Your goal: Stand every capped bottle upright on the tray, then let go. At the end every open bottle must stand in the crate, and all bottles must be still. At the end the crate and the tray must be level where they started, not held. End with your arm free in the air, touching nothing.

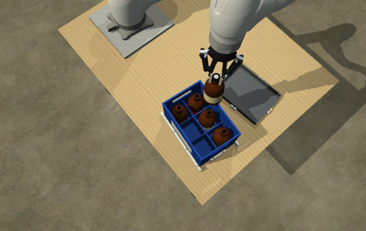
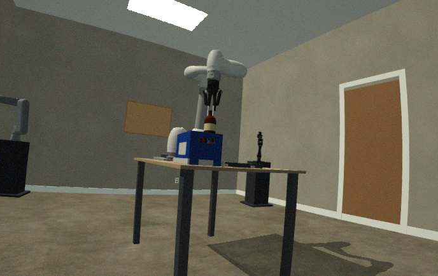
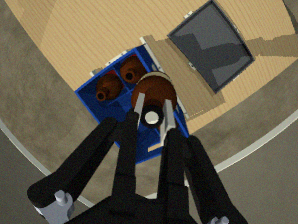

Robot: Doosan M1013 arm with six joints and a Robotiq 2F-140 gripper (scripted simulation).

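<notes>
My gripper (image 1: 216,77) (image 2: 209,111) (image 3: 152,105) is shut on the white-capped neck of a brown bottle (image 1: 213,91) (image 2: 209,124) (image 3: 154,90) with a cream label. The bottle hangs upright above the crate's far right edge, between the crate and the tray. The blue crate (image 1: 183,139) (image 2: 197,149) (image 3: 91,99) holds several open brown bottles, such as one open bottle (image 1: 179,112) and another (image 1: 222,135), standing in its cells. The dark grey tray (image 1: 250,94) (image 2: 236,164) (image 3: 213,46) lies flat to the right of the crate with nothing on it.
The wooden table (image 1: 156,71) (image 2: 248,170) carries the arm's grey base plate (image 1: 138,37) at the far left. Two crate cells near the front stand empty. Another arm on a black pedestal (image 2: 9,166) stands far off by the wall.
</notes>
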